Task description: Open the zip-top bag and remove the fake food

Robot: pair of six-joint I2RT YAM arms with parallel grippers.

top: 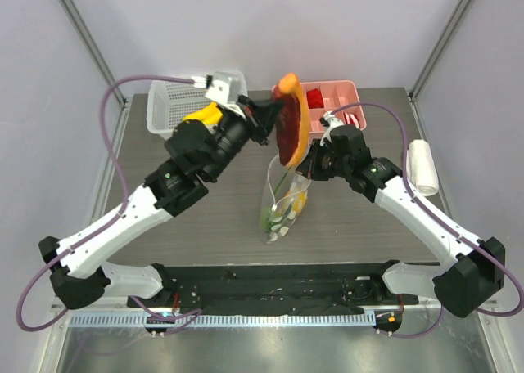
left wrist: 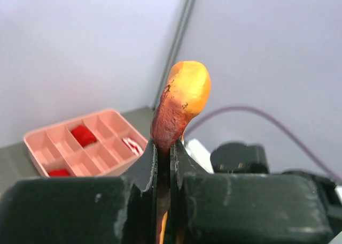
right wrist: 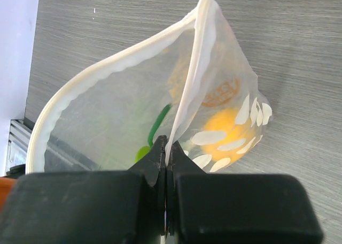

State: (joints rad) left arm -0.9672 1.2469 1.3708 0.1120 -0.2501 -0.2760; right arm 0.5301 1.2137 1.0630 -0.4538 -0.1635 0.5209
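At the far left of the counter (top: 205, 217) stands a white basket (top: 168, 111) with many holes. The left arm (top: 123, 226) rises from its base at the near left corner and stretches up and to the right, passing in front of the basket. The left gripper (top: 266, 121) is closed almost completely and pinches the long sausage piece (left wrist: 179, 105) near its upper part. The piece stands nearly upright, with the orange end on top and the maroon side below. Its lower end is close to the mouth of the bag (top: 281, 197); I cannot tell if they touch. The bag is in the middle of the counter, lifted by one side, mouth wide open and facing up. Inside it, low down, lie a yellow banana (right wrist: 227, 121) and a green piece (right wrist: 158, 121). The right gripper (right wrist: 166, 153) is fully closed on the bag's edge, at the white zip strip (right wrist: 107, 73). Behind it, at the far edge, is a pink tray (top: 348, 87). The right arm (top: 426, 217) comes from the near right corner and bends up and to the left.
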